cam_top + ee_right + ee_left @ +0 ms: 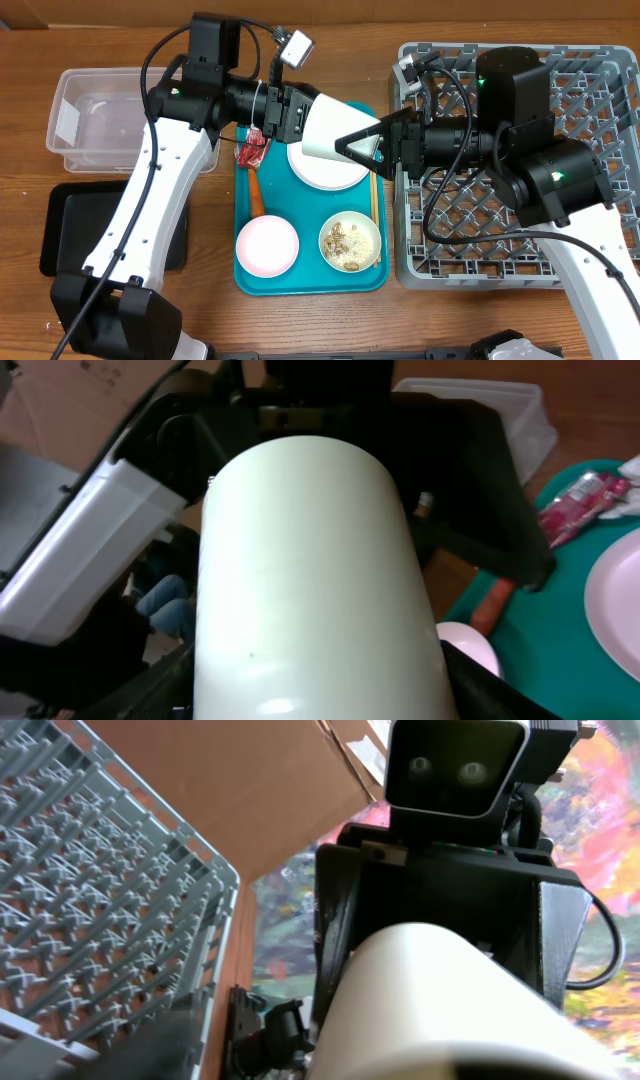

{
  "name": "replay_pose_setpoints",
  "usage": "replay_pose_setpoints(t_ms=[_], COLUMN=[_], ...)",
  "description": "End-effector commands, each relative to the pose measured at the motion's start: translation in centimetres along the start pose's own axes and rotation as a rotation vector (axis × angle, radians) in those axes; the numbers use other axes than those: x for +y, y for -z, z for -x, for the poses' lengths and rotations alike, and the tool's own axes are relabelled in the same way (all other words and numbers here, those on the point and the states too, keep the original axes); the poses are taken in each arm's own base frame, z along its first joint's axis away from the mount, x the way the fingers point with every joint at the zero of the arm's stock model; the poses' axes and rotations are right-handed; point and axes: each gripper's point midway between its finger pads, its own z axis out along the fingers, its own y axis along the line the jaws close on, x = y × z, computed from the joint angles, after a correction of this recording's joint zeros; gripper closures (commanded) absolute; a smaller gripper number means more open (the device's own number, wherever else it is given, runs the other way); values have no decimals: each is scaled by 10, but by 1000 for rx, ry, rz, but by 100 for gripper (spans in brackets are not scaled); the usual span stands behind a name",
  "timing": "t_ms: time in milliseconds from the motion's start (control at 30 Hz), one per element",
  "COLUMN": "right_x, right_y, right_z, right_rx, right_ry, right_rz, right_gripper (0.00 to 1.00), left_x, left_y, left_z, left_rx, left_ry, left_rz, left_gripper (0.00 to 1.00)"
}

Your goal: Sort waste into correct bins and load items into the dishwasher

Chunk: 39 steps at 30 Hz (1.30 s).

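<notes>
White cup lies sideways in mid-air, long axis running between the arms; right gripper clasps its end nearer the dish rack, and left gripper's hold is unclear.

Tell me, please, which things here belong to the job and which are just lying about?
Job: small white cup, round pale plate, two small white bowls, crumpled red wrapper, orange stick, beige food scraps, clear plastic tub, black plastic tray, grey dish rack.
Lying about: teal serving tray, thin wooden chopsticks.
</notes>
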Motion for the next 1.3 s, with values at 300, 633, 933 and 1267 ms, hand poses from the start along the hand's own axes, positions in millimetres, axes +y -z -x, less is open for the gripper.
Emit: replay_pose_setpoints(t_ms=[300,633,933,1267], right_x=[-43,-164,-201,-242], right_y=[86,240,307,299], right_z=[16,-74,-151,-180], right_rx=[-235,-381,-291,-66], right_ry=[-78,-724,-1146,-1332], right_rz=[-371,-1163,-1372,-1334], right_gripper=[39,41,37,36], left_x=[-1,1,2,4], left_y=[50,70,70,70], left_z=[27,31,31,32], left_rx=[-108,-148,-148,-151], left_ry=[23,23,22,15], left_rz=[72,95,96,108], left_gripper=[0,0,0,0])
